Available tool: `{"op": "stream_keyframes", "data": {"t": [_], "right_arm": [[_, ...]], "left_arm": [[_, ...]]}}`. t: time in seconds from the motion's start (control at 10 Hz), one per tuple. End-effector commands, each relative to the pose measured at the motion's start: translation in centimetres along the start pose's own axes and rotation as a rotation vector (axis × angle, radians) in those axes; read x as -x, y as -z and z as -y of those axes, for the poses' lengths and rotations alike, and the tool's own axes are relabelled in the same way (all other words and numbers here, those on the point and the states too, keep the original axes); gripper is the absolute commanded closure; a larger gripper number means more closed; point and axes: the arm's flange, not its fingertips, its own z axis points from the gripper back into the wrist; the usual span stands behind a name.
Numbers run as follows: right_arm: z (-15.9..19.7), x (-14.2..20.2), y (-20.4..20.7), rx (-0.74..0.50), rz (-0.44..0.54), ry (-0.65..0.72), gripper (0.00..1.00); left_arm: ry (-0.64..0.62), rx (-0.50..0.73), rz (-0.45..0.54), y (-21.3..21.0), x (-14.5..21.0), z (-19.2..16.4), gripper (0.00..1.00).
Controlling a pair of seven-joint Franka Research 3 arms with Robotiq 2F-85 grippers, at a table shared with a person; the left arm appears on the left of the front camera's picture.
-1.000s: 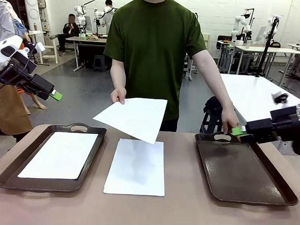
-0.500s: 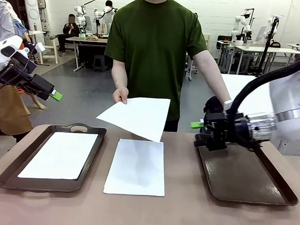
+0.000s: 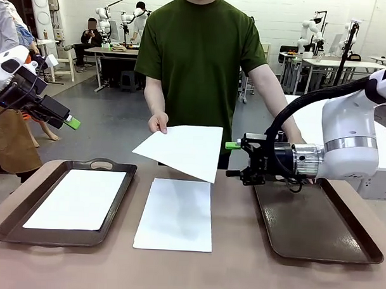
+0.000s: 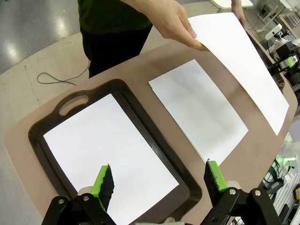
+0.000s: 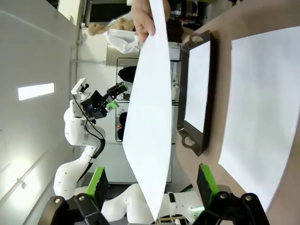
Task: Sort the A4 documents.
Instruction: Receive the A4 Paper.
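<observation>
Front: a person across the table [image 3: 233, 273] has the held sheet [image 3: 183, 150] by a corner in one hand [image 3: 157, 122], tilted in the air over the table's middle. The table sheet [image 3: 176, 213] lies flat btw the two trays. The tray sheet [image 3: 77, 199] lies inside the L tray [image 3: 56, 237]. R gripper [image 3: 232, 160] is level above the R tray [image 3: 317, 218]'s far-left corner, jaws apart, tips just beside the held sheet's edge. L gripper [image 3: 70, 122] hangs high at the left, well apart from all paper.

L wrist: L gripper [image 4: 159, 178] is wide open w/ nothing btw the pads. It is above the L tray [image 4: 157, 145] and tray sheet [image 4: 108, 154]. Beyond are the table sheet [image 4: 199, 108] and the held sheet [image 4: 239, 61] in the hand [image 4: 173, 21].

R wrist: R gripper [image 5: 152, 183] is open. The held sheet [image 5: 150, 117] is nearly edge-on, its low corner btw the pads, prob. touching neither, hard to tell. Table sheet [image 5: 262, 108] and L tray [image 5: 199, 140] lie behind.
</observation>
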Motion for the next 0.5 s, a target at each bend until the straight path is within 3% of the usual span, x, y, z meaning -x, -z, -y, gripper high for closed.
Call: {"op": "stream_keyframes", "data": {"t": [0.0, 0.4], "right_arm": [[0.4, -0.6, 2.4, -0.046, 0.007, 0.027, 0.0], [1.2, -2.3, 4.9, -0.095, 0.07, 0.065, 0.0]], "left_arm": [[0.005, -0.013, 0.004, -0.1, -0.1, 0.0, 0.0], [0.005, -0.013, 0.004, -0.1, -0.1, 0.0, 0.0]]}}
